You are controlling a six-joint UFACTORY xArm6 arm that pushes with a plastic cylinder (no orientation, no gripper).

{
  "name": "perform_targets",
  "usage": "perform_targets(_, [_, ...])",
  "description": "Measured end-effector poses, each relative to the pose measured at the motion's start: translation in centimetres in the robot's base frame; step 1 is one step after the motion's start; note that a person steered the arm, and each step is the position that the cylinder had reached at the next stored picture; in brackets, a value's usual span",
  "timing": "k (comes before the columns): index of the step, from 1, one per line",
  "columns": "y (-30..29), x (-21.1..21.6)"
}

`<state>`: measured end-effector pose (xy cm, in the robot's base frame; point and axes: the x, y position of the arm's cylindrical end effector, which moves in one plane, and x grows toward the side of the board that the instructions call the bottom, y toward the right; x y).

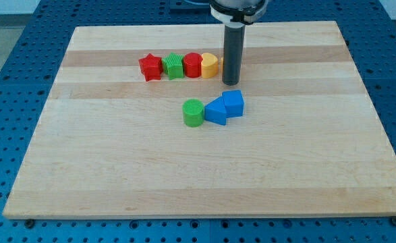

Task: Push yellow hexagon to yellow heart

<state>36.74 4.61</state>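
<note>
My tip (231,82), a bare rod with no gripper to open or close, is clear of the yellow heart beside the red cylinder (192,65); it stands in front of the yellow hexagon, mostly hidden behind the rod.

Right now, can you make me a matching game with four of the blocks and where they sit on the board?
Blocks:
1. red star
2. green cylinder
3. blue cube
4. yellow heart

Places:
A. just left of my tip in the view
B. left end of the top row
C. left end of the lower cluster
D. right end of the lower cluster

Pairs: 1-B, 2-C, 3-D, 4-A
</note>
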Motion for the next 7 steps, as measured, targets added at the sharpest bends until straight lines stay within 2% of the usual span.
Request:
perform_targets(3, [0.6,0.4])
perform_targets(5, [3.2,0.4])
perform_targets(7, [3.2,-0.8])
